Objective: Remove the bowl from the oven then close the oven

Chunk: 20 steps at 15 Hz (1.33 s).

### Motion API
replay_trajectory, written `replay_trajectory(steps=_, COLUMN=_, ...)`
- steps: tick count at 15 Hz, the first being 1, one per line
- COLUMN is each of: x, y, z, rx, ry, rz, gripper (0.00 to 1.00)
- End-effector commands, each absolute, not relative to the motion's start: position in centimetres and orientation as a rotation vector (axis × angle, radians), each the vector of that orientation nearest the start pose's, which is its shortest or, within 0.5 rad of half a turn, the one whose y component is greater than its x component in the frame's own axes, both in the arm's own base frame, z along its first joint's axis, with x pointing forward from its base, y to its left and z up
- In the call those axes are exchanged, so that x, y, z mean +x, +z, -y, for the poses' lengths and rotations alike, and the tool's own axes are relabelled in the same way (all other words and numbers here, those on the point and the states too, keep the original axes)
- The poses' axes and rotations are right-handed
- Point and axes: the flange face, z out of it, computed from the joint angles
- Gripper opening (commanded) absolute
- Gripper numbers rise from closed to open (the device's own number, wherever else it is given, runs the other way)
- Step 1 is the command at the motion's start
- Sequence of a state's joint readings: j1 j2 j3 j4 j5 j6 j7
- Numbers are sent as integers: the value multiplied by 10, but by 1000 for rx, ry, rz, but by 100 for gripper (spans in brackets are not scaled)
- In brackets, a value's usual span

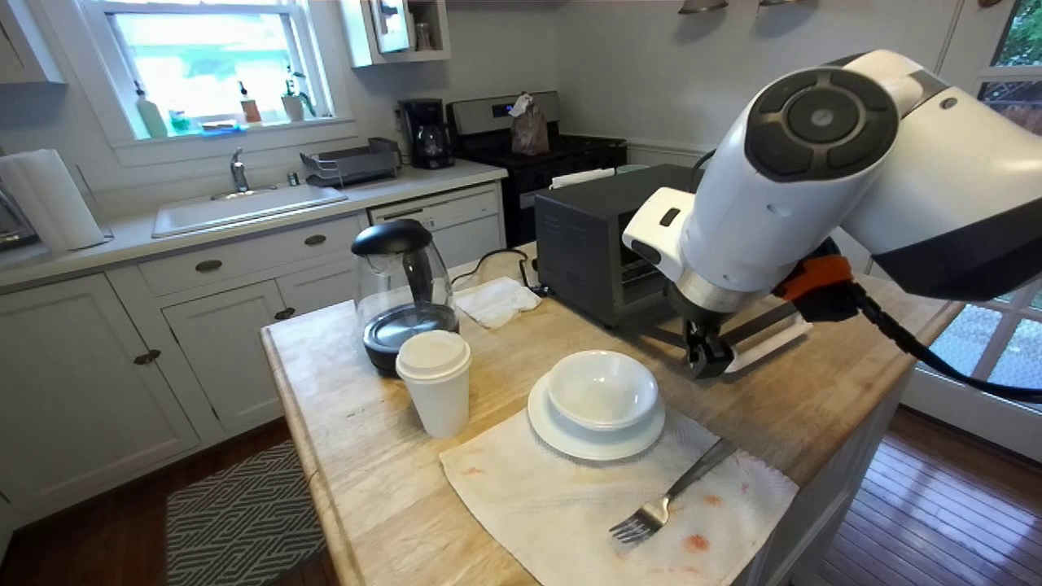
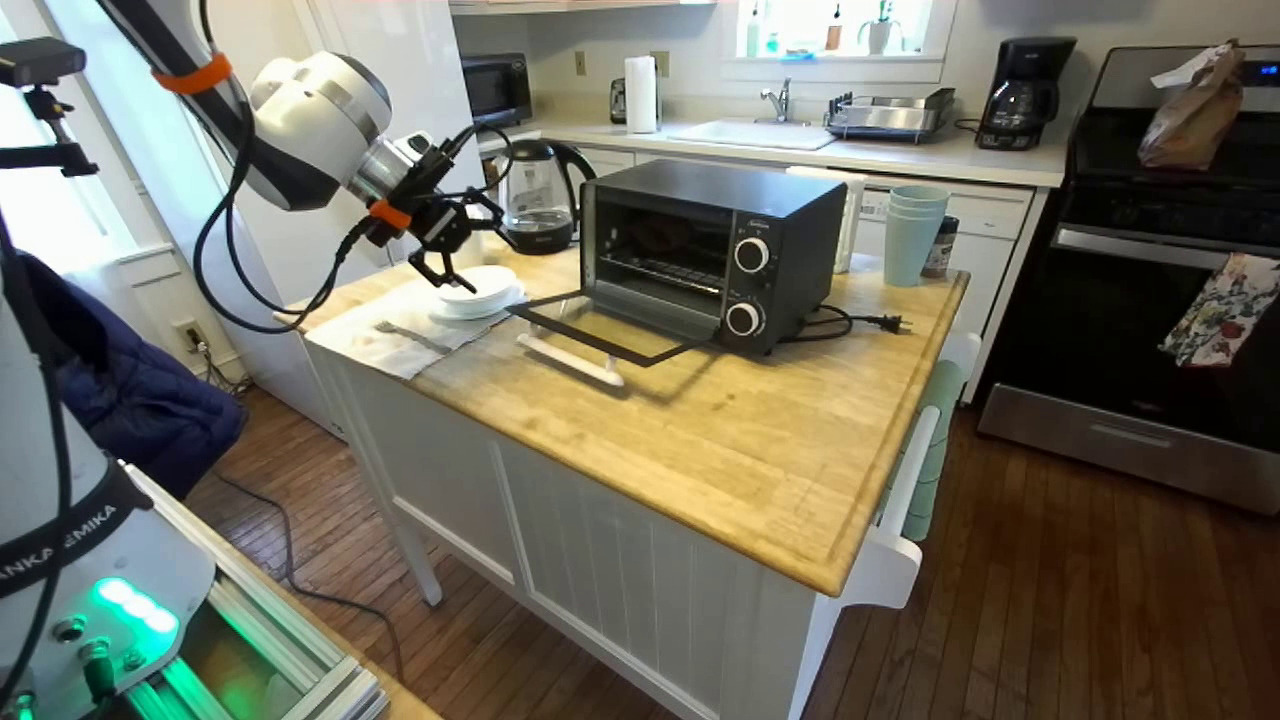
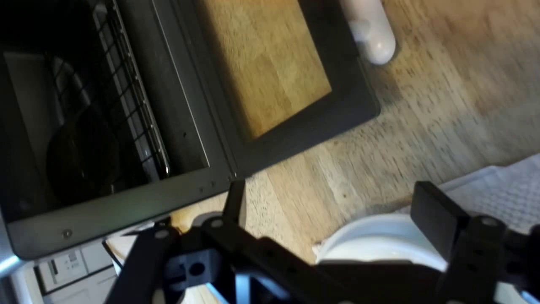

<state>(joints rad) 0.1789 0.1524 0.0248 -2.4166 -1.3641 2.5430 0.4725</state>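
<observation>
The white bowl (image 1: 602,389) sits on the white plate (image 1: 598,448) in front of the oven; it also shows in an exterior view (image 2: 478,283) and, partly hidden by the gripper, in the wrist view (image 3: 367,249). The dark oven (image 1: 574,244) has its glass door (image 2: 655,352) dropped open, white handle outward. The oven shows a wire rack inside in the wrist view (image 3: 101,213). My gripper (image 3: 331,188) is open and empty, fingers wide apart. It hangs above the counter between the open door and the bowl, apart from both, as an exterior view shows (image 2: 490,263).
A white lidded cup (image 1: 438,391) and a glass kettle (image 1: 407,309) stand left of the plate. A fork (image 1: 672,492) lies on the paper towel (image 1: 570,521) under the plate. Pale green cups (image 2: 912,240) and a jar (image 2: 940,250) stand behind the oven.
</observation>
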Motion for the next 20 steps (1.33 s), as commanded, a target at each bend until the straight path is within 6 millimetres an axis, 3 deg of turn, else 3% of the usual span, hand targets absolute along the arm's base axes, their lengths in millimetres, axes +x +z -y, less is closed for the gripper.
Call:
replay_trajectory(steps=1, x=481, y=215, z=-108, rx=2180, ry=218, rz=-923, gripper=100)
replay_trajectory(steps=10, x=488, y=177, z=-103, rx=2129, ry=136, rz=-755, gripper=100)
replay_trajectory(steps=20, x=494, y=166, z=-107, rx=1976, ry=232, rz=-724, gripper=100)
